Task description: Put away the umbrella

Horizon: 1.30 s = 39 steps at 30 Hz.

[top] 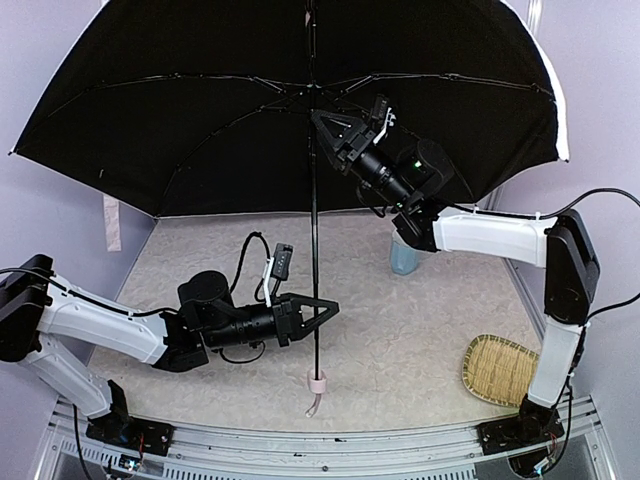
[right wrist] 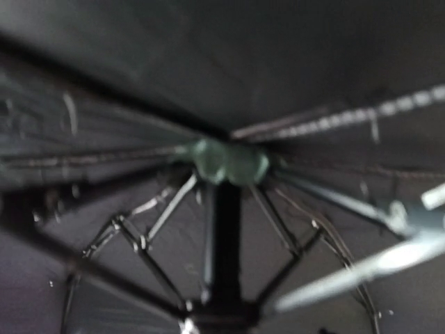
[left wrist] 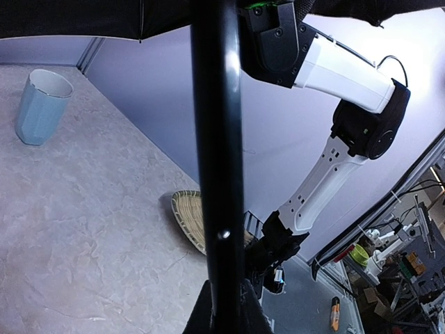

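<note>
Top view, lower centre: the handle (top: 316, 381) of the one umbrella (top: 200, 110) points down at the table (top: 420, 330), its strap (top: 313, 403) hanging below. Whether the handle touches the table cannot be told. Just above it, the left gripper (top: 320, 308) reaches in from the lower left and is clamped on the thin black shaft (top: 313, 250). The left wrist view shows the shaft (left wrist: 217, 139) running up from between its fingers.

Lower right: one woven tray (top: 500, 368), well apart from the shaft. Middle right: one pale blue cup (top: 404, 257), upright and partly hidden behind the right arm.

Upper centre: the right gripper (top: 330, 125) sits against the shaft just under the spread ribs. Its wrist view is blurred and shows the ribs meeting at the hub (right wrist: 229, 161) and the shaft below, so whether it is gripping cannot be told.

Top of frame: the canopy (top: 450, 60) is fully open, black lining facing down, spanning nearly the whole width.

Risk, as a judgement: closing needs the slider drawn down the shaft. If the lower grip slips under that pull, the upright umbrella could tip and its wide canopy could sweep the cup or strike the walls. Folding ribs could also trap the upper fingers.

Count: one umbrella, one cup, one tray, two arms, two grippers.
</note>
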{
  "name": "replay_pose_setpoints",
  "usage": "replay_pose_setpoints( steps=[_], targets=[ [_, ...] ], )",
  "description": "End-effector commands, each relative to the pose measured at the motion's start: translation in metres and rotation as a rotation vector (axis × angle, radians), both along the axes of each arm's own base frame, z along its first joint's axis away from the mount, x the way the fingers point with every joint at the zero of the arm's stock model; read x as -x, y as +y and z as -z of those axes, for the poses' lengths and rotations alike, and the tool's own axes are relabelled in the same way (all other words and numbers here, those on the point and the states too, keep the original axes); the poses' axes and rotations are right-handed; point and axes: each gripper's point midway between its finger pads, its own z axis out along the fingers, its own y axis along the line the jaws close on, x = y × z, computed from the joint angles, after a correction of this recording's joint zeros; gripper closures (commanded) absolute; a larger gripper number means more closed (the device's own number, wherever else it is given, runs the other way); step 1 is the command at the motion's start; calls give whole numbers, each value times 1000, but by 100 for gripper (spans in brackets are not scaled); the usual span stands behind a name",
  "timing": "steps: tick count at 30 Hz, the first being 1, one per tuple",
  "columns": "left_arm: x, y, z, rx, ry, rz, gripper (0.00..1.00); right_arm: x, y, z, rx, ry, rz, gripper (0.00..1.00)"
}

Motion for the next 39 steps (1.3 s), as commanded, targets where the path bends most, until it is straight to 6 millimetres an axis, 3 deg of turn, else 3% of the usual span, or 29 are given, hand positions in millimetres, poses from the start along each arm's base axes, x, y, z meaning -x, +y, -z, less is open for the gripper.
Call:
replay_pose_setpoints(
  steps=[1,4,9,13,20,25,26,28,30,35,39],
  targets=[
    [5,-2,-43,110,-115,8,100,1,5,-8,-26,-18,-8,49],
    [5,-1,-44,108,-119,4,100,0,5,-7,-23,-12,-9,58],
    [4,-1,-45,104,-129,-1,100,0,7,-5,-18,0,-21,59],
    [4,-1,-45,100,-133,-5,100,-2,8,-4,-15,0,-22,67],
    [3,1,-44,89,-139,-15,100,-7,14,1,1,27,-48,99],
    [0,2,-42,76,-142,-37,100,-7,14,3,16,29,-48,100],
    [-2,3,-42,75,-141,-46,100,-7,14,3,23,20,-43,98],
    [-8,6,-42,67,-137,-87,100,-3,13,0,62,-21,-13,66],
    [-18,12,-41,48,-131,-156,100,1,12,1,137,-58,45,46],
    [-48,28,-34,-66,-142,-383,100,8,-7,12,369,-171,410,26],
    [-52,34,-38,-102,-184,-486,100,23,-14,16,519,-267,625,23]
  ],
)
